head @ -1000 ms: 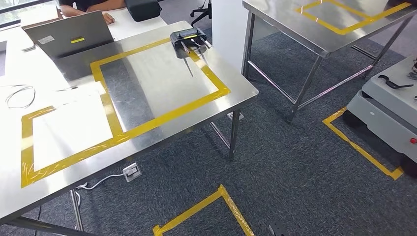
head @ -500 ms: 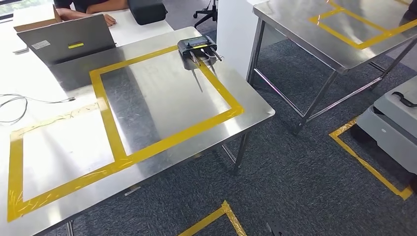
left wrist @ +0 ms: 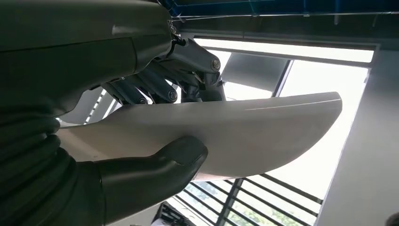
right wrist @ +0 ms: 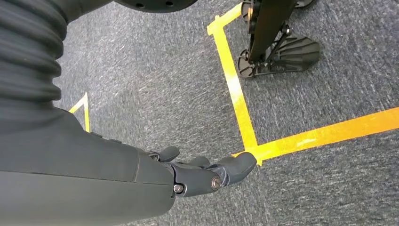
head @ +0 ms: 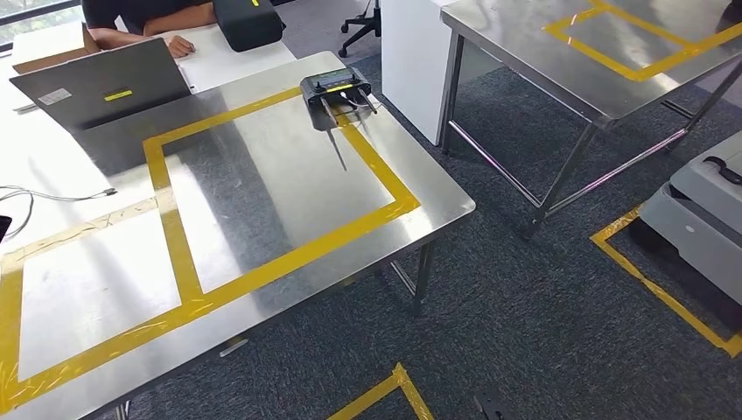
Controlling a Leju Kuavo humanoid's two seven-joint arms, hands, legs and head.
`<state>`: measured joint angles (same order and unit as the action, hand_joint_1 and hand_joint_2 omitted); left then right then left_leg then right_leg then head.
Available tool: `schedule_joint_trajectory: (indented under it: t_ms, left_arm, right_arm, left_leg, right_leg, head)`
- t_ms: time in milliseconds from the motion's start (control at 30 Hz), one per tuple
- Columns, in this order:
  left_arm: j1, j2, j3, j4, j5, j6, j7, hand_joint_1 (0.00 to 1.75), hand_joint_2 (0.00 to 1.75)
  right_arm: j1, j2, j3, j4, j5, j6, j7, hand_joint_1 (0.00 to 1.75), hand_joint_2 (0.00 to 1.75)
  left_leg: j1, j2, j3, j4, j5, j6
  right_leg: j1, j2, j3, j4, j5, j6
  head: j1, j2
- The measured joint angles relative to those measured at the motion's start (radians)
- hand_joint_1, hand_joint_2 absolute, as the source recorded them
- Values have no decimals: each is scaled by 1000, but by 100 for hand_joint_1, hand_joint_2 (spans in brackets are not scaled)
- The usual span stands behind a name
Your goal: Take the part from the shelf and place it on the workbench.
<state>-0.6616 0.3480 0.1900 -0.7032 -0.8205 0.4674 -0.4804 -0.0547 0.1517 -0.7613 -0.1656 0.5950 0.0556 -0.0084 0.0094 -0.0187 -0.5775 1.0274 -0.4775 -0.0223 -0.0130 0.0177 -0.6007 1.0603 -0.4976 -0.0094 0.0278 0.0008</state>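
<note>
The left robot hand (left wrist: 141,136) grips the white curved part (left wrist: 244,132), thumb under it and dark fingers (left wrist: 155,87) over it, raised against bright windows. Ahead stands the steel table (head: 420,188) marked with yellow tape squares (head: 175,236); a black device with probes (head: 337,92) sits at its 1 o'clock corner. The right robot hand (right wrist: 202,172) hangs over grey carpet (right wrist: 155,84), holding nothing, fingers loosely extended.
</note>
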Motion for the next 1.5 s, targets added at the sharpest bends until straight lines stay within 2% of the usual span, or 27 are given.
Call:
schedule_joint_trajectory:
  t_ms: [67,200,467,600,700,833,967,1133,1367,1433,1500]
  left_arm:
    - [-54,3,-34,94,-38,22,26,175,175]
    - [-103,-13,-89,218,-83,28,34,175,175]
    - [-64,-96,-198,352,-170,22,24,175,175]
    - [-31,-117,-227,381,-184,14,28,0,175]
    - [-15,-117,-232,391,-175,24,31,0,175]
    - [2,-102,-232,401,-157,67,50,0,0]
    - [10,-86,-232,404,-144,125,67,0,0]
    - [3,-74,-218,380,-82,215,20,0,0]
    - [-9,-65,-198,345,-79,228,1,0,0]
    - [-1,-67,-167,300,-108,231,-50,0,0]
    - [13,-77,-92,211,-130,233,-144,0,0]
  right_arm:
    - [0,0,0,0,5,0,-2,0,175]
    - [1,-1,0,0,17,-1,-2,0,175]
    - [3,-4,0,0,26,-3,27,0,175]
    - [5,-9,0,0,25,-4,39,0,0]
    - [7,-11,0,0,29,-5,41,0,0]
    - [8,-14,0,0,41,-4,35,0,0]
    - [8,-14,0,0,43,-2,20,0,0]
    - [9,-14,0,0,42,-2,5,0,0]
    - [9,-14,0,0,41,-2,2,0,0]
    - [9,-14,0,0,41,-2,1,0,0]
    - [9,-14,0,0,38,-3,2,0,0]
  left_leg:
    - [0,1,1,-2,-1,-7]
    - [0,1,2,-3,-1,-11]
    - [-1,1,3,-3,-2,-10]
    - [-1,1,3,-3,-2,-9]
    - [-1,1,3,-3,-3,-9]
    - [-1,1,3,-3,-3,-8]
    - [-1,1,4,-3,-3,-8]
    - [-1,0,4,-3,-3,-8]
    - [-2,0,6,-1,-3,-7]
    - [-3,0,5,1,-4,-6]
    - [-3,1,5,2,-5,-4]
  right_leg:
    - [0,1,0,-1,-1,-1]
    - [0,1,3,-4,-1,-1]
    - [-1,0,12,-15,3,4]
    - [-1,1,15,-19,4,6]
    - [-1,1,16,-21,5,7]
    - [-1,0,17,-21,5,7]
    - [-1,0,17,-21,5,7]
    - [-1,-1,18,-21,5,8]
    - [-2,-1,19,-22,6,9]
    - [-3,0,19,-23,7,10]
    - [-4,0,19,-23,7,11]
  head:
    - [0,0]
    - [0,0]
    - [1,0]
    - [1,0]
    - [1,0]
    - [0,0]
    - [0,0]
    - [0,0]
    - [0,0]
    - [0,0]
    - [0,0]
